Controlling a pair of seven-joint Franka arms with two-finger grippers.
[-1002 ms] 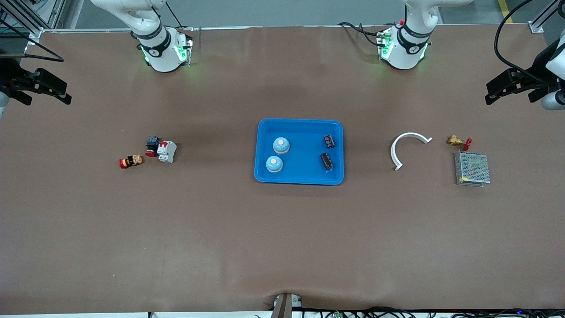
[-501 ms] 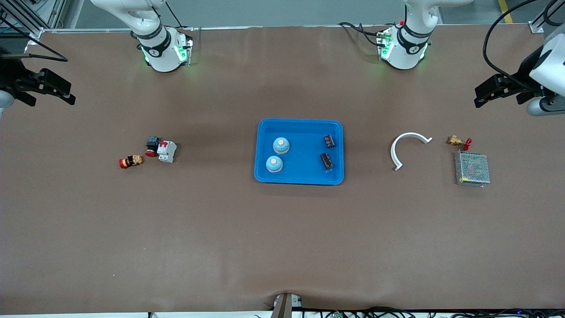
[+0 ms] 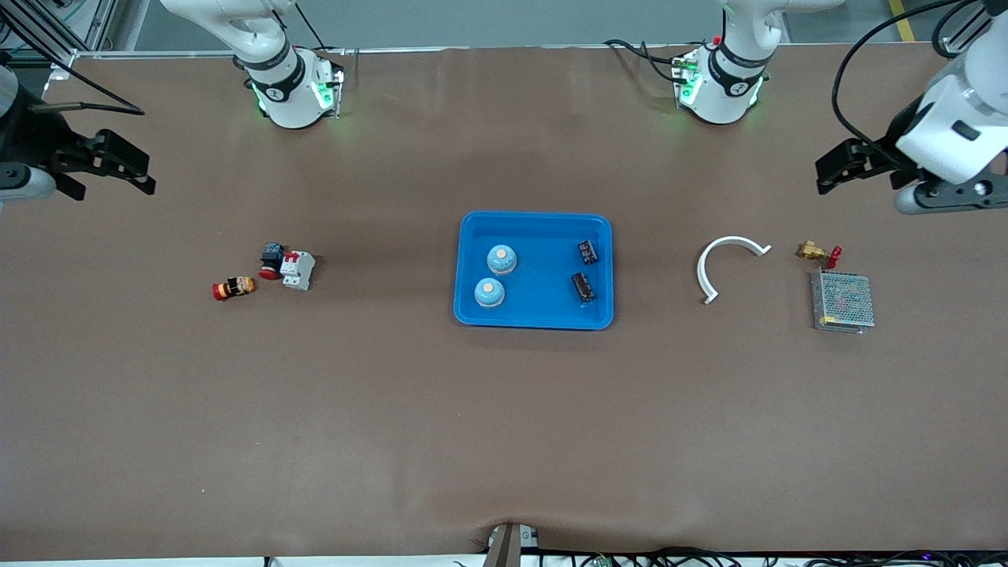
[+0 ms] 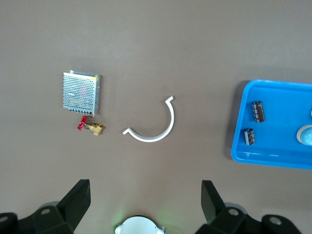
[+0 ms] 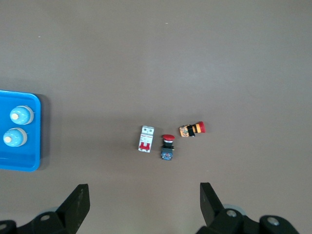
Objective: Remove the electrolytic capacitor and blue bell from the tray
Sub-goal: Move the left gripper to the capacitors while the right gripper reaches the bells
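Bells (image 3: 495, 274), capacitors (image 3: 585, 270) in tray (image 3: 535, 319), end effectors well apart.

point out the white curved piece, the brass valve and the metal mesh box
white curved piece (image 3: 709, 264), front view, on its arc
brass valve (image 3: 809, 251), front view, on its brass body
metal mesh box (image 3: 843, 300), front view, on its perforated top

Left gripper (image 3: 828, 168) up in the air over the table's left-arm end, fingers (image 4: 78, 197) spread wide, nothing between them. Right gripper (image 3: 134, 169) likewise raised over the right-arm end, fingers (image 5: 78, 202) wide apart and holding nothing. Both wrists pointed straight down.
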